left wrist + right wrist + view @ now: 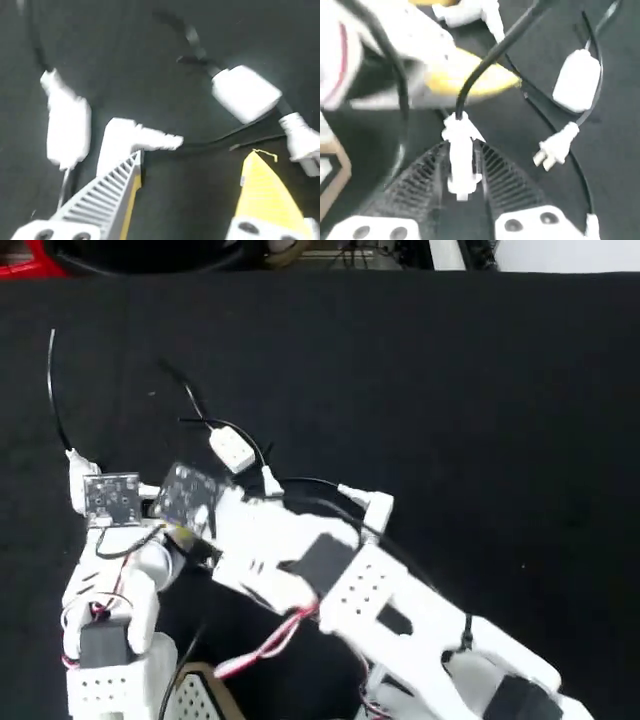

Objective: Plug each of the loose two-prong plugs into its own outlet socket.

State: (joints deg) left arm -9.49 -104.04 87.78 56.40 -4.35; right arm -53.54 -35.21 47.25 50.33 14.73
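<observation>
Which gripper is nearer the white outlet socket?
Left. The left gripper, open, sits just short of the outlet socket; the right gripper, shut on a plug, is farther back.

No lettering, number, label or sign can be read anywhere on the black cloth-covered table (450, 370). The white rectangular outlet socket (231, 448) and the white two-prong plug (554, 150) show plain faces, and the small square circuit boards (112, 497) on the arms bear marks too fine to make out.
</observation>
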